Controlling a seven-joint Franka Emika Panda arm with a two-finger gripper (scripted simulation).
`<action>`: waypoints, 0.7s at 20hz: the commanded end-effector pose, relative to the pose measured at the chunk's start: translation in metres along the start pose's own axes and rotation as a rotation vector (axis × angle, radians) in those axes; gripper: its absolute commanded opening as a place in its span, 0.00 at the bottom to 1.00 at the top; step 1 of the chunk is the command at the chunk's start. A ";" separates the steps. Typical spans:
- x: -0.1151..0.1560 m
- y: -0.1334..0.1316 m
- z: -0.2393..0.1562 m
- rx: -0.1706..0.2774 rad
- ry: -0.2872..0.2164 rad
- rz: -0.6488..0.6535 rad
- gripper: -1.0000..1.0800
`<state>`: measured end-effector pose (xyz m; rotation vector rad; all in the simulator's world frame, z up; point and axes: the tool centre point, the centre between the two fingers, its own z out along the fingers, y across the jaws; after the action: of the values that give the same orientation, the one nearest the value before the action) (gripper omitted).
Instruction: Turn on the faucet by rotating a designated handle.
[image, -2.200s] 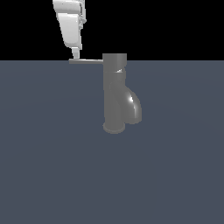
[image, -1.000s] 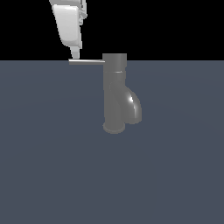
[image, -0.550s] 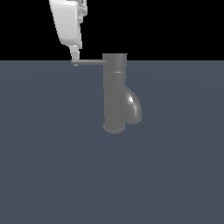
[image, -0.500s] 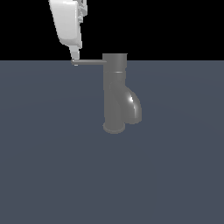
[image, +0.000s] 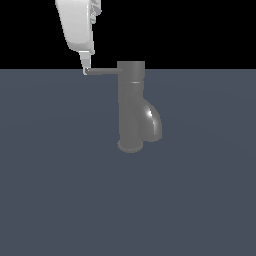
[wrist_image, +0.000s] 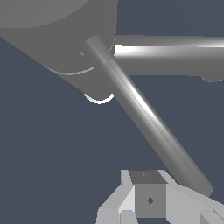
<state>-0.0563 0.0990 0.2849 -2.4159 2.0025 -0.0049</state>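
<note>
Fingers (image: 86, 70) sit right at the free tip of the handle (image: 102, 71), touching it or just beside; whether they stand wide or narrow I can't tell. The exterior view shows only one pale tip, and the wrist view shows a blocky grey finger piece (wrist_image: 148, 199) beside the rod's end, w/ nothing clamped as far as I see.

Vs approx 2 s ago, my white housing has tilted and slid a bit toward the exterior view's left, and the rod tip has shifted right, toward the column. My read: the push is well under way, w/ more of the turn left.

Handle: thin straight rod, lighter grey metal, smooth, long bright streak along it in the wrist view (wrist_image: 144, 118). It sticks out level from the column top toward the exterior view's left.

Faucet (image: 131, 107): dark grey glossy metal, upright cylinder on a round base, short thick spout curving down on the exterior view's right w/ a sharp highlight. It stands mid tabletop (image: 55, 190), a flat matte slate-blue surface.
</note>
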 end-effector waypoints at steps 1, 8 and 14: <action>0.010 0.007 0.000 -0.002 0.001 0.006 0.00; 0.031 0.027 0.000 -0.003 0.000 0.006 0.00; 0.050 0.044 0.000 -0.003 0.000 0.007 0.00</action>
<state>-0.0873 0.0561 0.2849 -2.4263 1.9920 -0.0028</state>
